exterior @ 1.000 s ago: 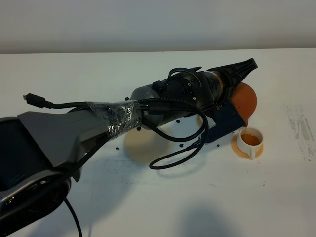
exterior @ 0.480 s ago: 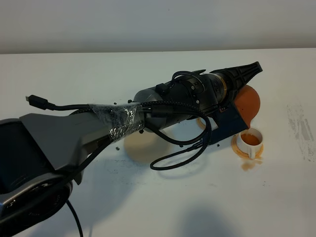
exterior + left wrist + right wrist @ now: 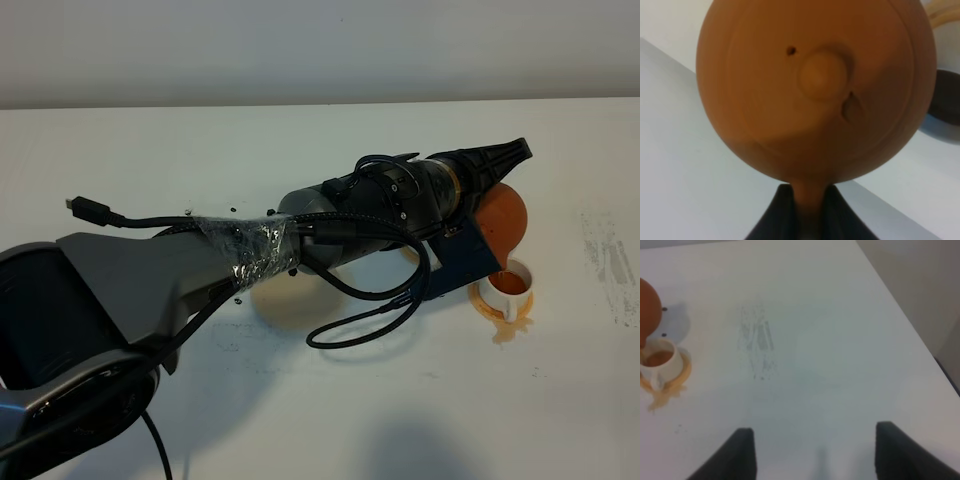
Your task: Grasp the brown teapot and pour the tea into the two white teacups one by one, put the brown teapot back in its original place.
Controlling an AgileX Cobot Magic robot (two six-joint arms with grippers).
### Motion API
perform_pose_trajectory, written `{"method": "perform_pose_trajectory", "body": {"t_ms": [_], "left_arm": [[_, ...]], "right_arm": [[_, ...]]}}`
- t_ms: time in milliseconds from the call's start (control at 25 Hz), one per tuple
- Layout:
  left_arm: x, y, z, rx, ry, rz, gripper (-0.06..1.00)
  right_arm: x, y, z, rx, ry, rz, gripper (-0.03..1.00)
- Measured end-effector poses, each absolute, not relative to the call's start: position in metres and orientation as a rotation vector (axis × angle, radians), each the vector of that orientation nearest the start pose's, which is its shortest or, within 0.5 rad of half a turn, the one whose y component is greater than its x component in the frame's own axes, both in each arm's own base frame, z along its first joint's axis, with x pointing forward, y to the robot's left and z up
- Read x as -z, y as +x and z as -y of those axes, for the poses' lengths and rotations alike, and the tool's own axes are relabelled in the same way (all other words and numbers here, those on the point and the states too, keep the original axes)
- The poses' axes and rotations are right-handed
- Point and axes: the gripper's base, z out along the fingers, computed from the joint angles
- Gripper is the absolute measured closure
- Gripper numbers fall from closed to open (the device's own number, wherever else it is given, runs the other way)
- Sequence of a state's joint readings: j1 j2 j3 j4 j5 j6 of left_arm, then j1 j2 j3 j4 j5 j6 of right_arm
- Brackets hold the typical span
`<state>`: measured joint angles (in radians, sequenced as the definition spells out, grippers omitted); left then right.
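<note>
On the white table [image 3: 120, 160], the cream coaster [image 3: 283, 305] lay partly under the left arm [image 3: 340, 215]. Further right, the left gripper [image 3: 492, 160] was clamped on the handle of the brown teapot [image 3: 502, 215] — held off the table, well apart from the coaster, and tilted spout-down over a white teacup [image 3: 503, 292]. The cup held tea [image 3: 508, 283] near its brim. A small spill [image 3: 505, 332] lay beside its orange saucer [image 3: 478, 300]. At the far right, the right gripper [image 3: 817, 455] hung above the table — fingers wide apart.
</note>
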<state>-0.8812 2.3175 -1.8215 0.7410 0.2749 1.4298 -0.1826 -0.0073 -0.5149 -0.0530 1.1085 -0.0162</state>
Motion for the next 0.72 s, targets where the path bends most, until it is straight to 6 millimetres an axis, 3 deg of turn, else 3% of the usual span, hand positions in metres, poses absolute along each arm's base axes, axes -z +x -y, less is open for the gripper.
{"method": "perform_pose_trajectory", "body": {"t_ms": [720], "left_arm": [[-0.1715, 0.3515, 0.4001, -0.883, 2.312, -0.244, 0.85]], "right_arm": [[-0.2776, -0.0105, 0.0025, 0.186, 0.177, -2.066, 0.45]]}}
